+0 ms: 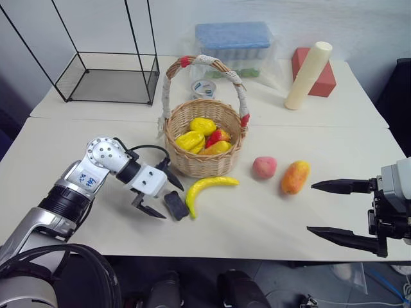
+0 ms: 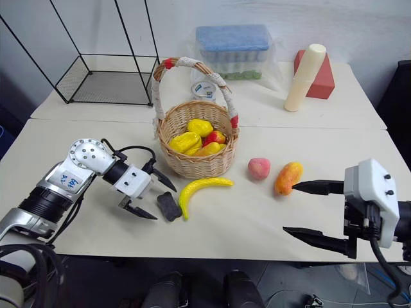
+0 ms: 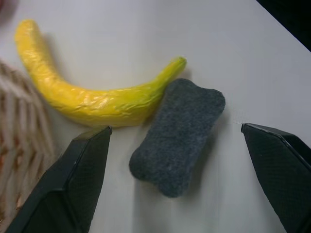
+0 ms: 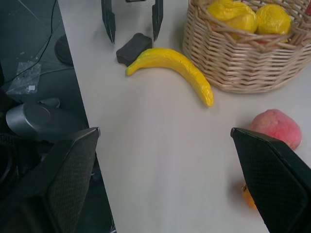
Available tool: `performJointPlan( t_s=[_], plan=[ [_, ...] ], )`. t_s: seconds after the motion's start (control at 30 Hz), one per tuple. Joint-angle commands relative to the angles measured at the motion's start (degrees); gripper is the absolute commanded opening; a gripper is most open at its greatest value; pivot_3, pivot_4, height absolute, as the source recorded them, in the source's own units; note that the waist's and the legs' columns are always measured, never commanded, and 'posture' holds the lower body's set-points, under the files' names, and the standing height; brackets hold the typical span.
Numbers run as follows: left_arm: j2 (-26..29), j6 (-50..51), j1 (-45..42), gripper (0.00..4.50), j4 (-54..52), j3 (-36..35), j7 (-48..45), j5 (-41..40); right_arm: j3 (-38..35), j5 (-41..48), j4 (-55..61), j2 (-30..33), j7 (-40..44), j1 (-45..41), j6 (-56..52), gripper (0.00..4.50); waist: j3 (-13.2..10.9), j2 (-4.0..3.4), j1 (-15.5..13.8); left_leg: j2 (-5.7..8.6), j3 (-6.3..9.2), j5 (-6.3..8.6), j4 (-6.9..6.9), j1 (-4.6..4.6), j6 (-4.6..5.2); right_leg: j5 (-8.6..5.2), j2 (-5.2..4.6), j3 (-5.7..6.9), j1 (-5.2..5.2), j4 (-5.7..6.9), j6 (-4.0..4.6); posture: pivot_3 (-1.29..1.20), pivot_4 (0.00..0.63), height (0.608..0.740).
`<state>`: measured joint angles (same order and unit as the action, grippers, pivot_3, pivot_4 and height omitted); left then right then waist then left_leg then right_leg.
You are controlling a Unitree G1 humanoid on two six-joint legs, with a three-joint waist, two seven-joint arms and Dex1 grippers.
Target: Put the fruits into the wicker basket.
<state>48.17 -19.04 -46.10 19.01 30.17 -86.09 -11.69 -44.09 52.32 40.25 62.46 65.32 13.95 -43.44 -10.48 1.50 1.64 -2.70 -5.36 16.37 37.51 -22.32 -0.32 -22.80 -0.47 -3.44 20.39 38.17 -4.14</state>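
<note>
The wicker basket [image 1: 204,138] stands on the pale counter [image 1: 270,218] and serves as the landmark here; inside it lie lumpy yellow and red pepper-like pieces [image 1: 204,136]. None of the three fruits is in it. The banana [image 1: 207,190] lies on the counter just in front of the basket, one end close to its woven wall and the other touching a small dark block [image 1: 176,205]. To the basket's right, near it, sits the pink-red peach [image 1: 264,167], and just beyond the peach, farther from the basket, lies the orange-yellow mango [image 1: 295,177]. The left hand [image 1: 158,192] hangs low in front of the basket's left side, its two black fingers spread wide and holding nothing; in the left wrist view the dark block sits between them, apart from both. The right hand [image 1: 334,208] is well to the right of the basket, past the mango, also spread wide and empty, its upper fingertip [image 2: 300,187] close to the mango. Behind the basket are a roll of tape [image 1: 203,88], a blue-lidded plastic box [image 1: 233,48], and, off to the left, a black wire-frame mesh box [image 1: 109,80].
</note>
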Motion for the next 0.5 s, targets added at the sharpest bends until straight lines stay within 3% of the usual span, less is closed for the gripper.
performJointPlan(
  t_s=[0.03, 0.1, 0.2, 0.5],
  plan=[
    [-0.6, -1.6, -2.4, 4.5, 0.9, 3.1, -6.4, -0.8, -0.4, 1.4, 1.1, 0.5, -0.9, -1.2, -0.4, 4.45, 0.0, 0.0, 0.0, 0.0, 0.0, 0.0, 0.01, 0.0, 0.0, 0.0, 0.0, 0.0, 0.0, 0.03, 0.0, 0.0, 0.15, 0.74],
    [-0.8, -2.6, -3.1, 4.5, 1.9, 5.1, -6.4, 0.1, 0.0, 1.4, 1.4, 0.2, -1.6, -1.6, -0.4, 4.45, 0.0, 0.0, 0.0, 0.0, 0.0, 0.0, 0.04, 0.0, 0.01, 0.0, 0.0, 0.01, 0.0, 0.05, 0.0, 0.0, 0.15, 0.74],
    [-0.6, -2.0, -3.9, 3.91, 3.0, 7.4, -6.4, -0.7, 1.0, 1.5, 1.8, 0.1, -2.5, -2.3, -0.3, 4.5, 0.0, 0.0, 0.0, 0.0, 0.01, 0.0, 0.06, -0.01, 0.01, 0.0, 0.0, 0.01, 0.01, 0.09, 0.0, 0.0, 0.15, 0.74],
    [-0.9, -2.8, -3.4, 1.31, 6.9, 4.4, -4.9, 2.3, 4.1, 2.7, 1.0, 0.7, -4.0, -6.2, 0.1, 4.5, 0.0, 0.0, 0.0, -0.02, 0.02, 0.0, 0.16, 0.0, 0.0, 0.0, 0.01, 0.01, 0.02, 0.22, 0.0, 0.0, 0.15, 0.74]
  ],
)
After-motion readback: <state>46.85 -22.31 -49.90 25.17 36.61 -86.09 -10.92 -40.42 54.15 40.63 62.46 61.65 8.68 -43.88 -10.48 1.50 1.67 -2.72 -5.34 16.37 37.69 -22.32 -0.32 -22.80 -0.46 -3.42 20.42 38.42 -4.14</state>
